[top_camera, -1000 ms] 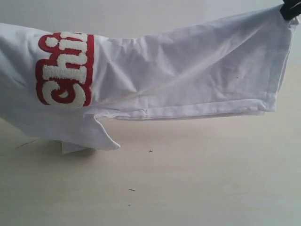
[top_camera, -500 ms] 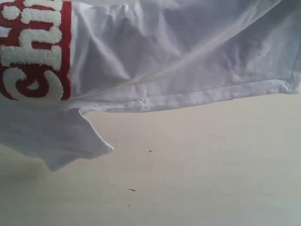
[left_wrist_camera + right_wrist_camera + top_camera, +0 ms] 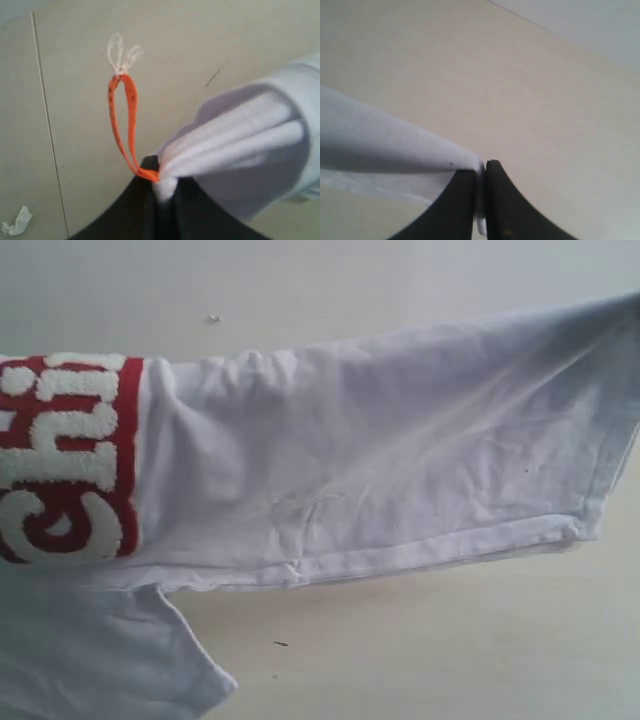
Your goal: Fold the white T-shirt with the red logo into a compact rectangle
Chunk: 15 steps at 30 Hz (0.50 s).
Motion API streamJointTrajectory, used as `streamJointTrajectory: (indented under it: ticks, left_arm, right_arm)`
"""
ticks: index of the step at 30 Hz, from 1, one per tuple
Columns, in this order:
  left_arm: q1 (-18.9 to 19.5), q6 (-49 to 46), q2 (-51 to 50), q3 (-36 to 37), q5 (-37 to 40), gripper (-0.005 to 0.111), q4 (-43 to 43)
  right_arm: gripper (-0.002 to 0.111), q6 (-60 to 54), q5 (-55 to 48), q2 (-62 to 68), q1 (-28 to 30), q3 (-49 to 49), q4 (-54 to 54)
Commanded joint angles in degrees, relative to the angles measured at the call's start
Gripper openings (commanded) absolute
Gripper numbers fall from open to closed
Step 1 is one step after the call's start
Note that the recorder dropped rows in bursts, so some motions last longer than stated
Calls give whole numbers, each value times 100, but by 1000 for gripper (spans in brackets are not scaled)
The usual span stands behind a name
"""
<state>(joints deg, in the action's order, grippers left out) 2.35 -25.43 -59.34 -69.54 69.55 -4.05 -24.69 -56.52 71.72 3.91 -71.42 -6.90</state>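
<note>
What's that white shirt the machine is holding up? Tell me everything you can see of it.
The white T-shirt looks like soft, creased cotton, with fuzzy white lettering outlined in red and a stitched hem. It hangs stretched above the pale table, one sleeve drooping. The left gripper and right gripper each have jaws shut on a bunched edge; an orange loop tag sticks out by the left one.

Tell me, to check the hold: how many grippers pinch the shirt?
2. The left gripper pinches the white T-shirt beside its orange neck tag; the right gripper pinches another edge.
</note>
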Motion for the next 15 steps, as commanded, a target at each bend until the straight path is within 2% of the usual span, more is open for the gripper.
streamJointTrajectory:
  ticks: [1, 6, 10, 15]
  left_arm:
    - [-11, -295, -919, 334, -943, 0, -432]
    - [-11, -462, -2114, 360, -2487, 0, -569]
    - [-11, -778, -3148, 360, -3871, 0, -634]
    - [32, -776, -4245, 360, -5671, 0, -1269]
  right_arm:
    - [0, 40, 436, 815, 4, 33, 393]
    - [0, -117, 1263, 1976, 4, -130, 512]
    - [0, -117, 1813, 3039, 4, -622, 890]
    - [0, -117, 3324, 4046, 4, -1060, 1274]
